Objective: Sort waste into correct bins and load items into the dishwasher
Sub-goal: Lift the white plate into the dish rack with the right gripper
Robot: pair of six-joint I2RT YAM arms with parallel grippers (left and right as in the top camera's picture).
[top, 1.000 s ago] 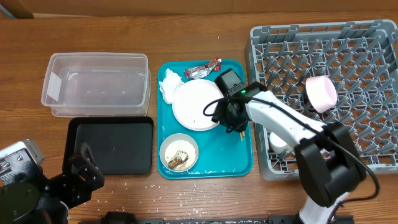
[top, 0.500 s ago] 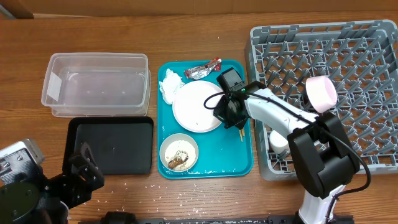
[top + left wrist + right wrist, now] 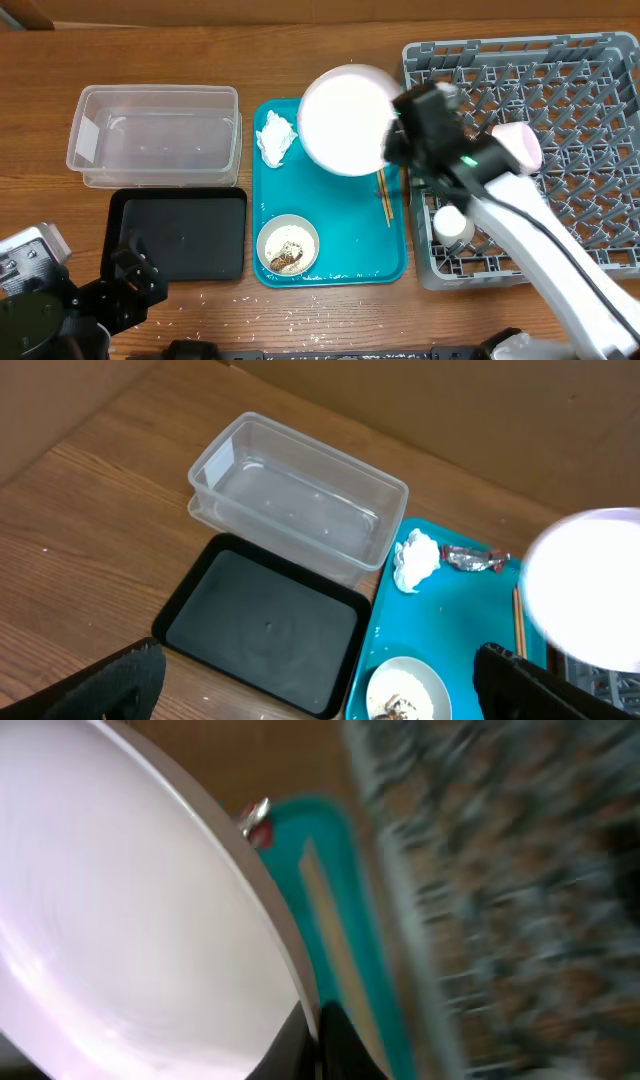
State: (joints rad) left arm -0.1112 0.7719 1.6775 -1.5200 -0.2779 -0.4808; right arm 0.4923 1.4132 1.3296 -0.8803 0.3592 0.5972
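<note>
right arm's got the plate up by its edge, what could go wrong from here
1. The right gripper pinches the white plate only at its rim, so it could slip and drop onto the chopsticks or the teal tray below.
2. The pink bowl sits in the dish rack close by, and swinging the plate in could knock it.

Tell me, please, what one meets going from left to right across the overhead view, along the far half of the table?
clear tub → crumpled napkin → white plate → pink bowl, which sits in the dish rack
</note>
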